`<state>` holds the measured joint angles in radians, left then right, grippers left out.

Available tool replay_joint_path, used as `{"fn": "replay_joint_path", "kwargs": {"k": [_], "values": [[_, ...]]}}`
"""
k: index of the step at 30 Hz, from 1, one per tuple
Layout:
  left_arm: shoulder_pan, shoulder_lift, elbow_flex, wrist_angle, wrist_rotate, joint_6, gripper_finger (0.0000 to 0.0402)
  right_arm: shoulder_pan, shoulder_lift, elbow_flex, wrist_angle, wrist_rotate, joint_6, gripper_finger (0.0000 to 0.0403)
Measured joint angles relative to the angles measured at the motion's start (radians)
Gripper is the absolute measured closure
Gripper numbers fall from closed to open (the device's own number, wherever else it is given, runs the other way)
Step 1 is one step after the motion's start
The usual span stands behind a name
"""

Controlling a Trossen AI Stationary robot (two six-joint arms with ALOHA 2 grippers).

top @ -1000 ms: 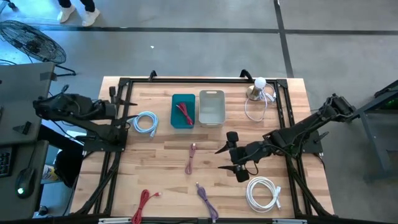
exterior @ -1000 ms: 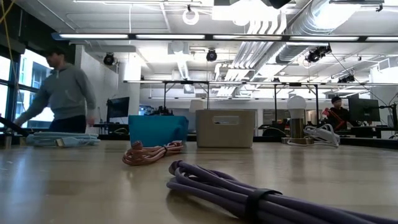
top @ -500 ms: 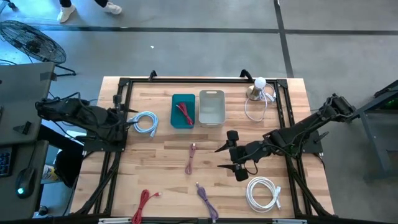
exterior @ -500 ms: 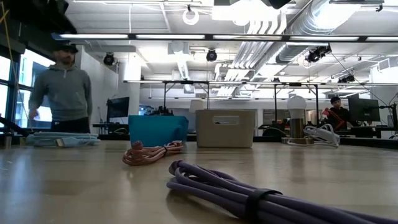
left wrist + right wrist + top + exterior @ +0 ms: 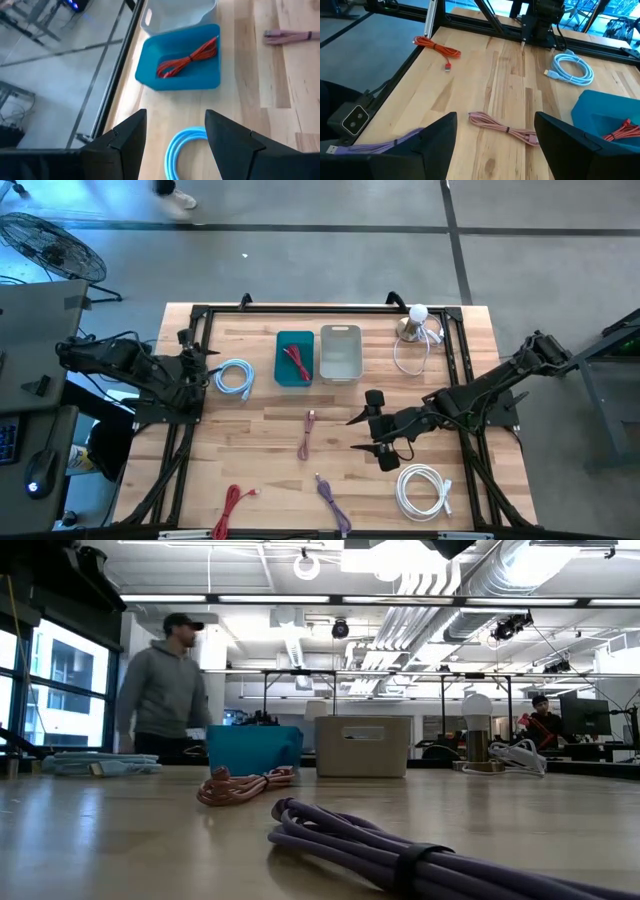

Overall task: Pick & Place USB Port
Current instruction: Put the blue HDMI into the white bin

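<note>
While seen from above, my left gripper (image 5: 205, 367) hangs spread halfway, just beside the light blue cable (image 5: 234, 376). My right gripper (image 5: 356, 434), also spread, waits mid-table. From my left wrist, that cable (image 5: 182, 150) lies between my fingers (image 5: 125, 137).

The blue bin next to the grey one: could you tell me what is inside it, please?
The blue bin holds one coiled red cable. The rest of its floor is bare; what lies under the coil cannot be seen.
</note>
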<state>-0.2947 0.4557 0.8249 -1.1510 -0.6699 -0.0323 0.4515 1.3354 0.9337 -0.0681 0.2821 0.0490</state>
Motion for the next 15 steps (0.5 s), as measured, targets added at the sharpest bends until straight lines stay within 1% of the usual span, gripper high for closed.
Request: {"fn": "replay_joint_path", "kwargs": {"k": [6,8,10,12,15], "values": [[0.0,0.038,0.014,-0.054,-0.042,-0.074,0.0206,0.0,0.0,0.0,-0.002,0.0,0.004,0.0144],[0.0,0.038,0.014,-0.066,-0.007,-0.078,0.0206,0.001,0.0,0.0,-0.002,0.0,0.007,0.0144],[0.0,0.038,0.014,-0.123,0.042,-0.098,0.0206,0.001,0.0,0.0,-0.002,0.0,0.008,0.0144],[0.0,0.041,0.014,-0.215,0.082,-0.164,0.0206,0.001,0.0,0.0,-0.002,0.0,0.008,0.0144],[0.0,0.045,0.014,-0.324,0.112,-0.279,0.0206,0.001,0.0,0.0,-0.001,0.0,0.007,0.0144]]}}
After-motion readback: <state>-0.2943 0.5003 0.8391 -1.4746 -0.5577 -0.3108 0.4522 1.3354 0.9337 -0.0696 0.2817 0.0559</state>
